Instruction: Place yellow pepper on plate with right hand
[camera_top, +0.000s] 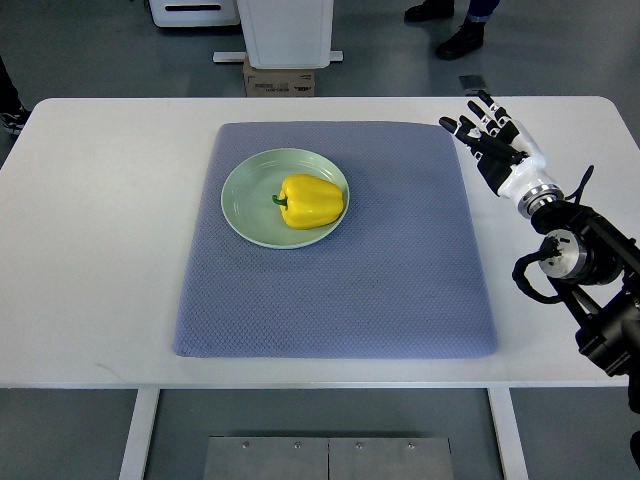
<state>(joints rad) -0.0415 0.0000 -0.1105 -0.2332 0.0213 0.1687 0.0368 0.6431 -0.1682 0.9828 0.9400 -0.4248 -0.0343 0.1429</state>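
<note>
The yellow pepper (311, 201) lies on its side on the pale green plate (246, 203), its green stem pointing left. The plate sits on the upper left part of a blue-grey mat (400, 270). My right hand (487, 131) hovers over the white table just past the mat's upper right corner, well to the right of the plate. Its fingers are spread and hold nothing. The black right forearm (585, 270) runs down toward the right edge.
The white table (90, 250) extends around the mat on all sides. Beyond its far edge stand a cardboard box (279, 78) and a white pedestal (288, 30). A person's shoes (460, 40) show at the top.
</note>
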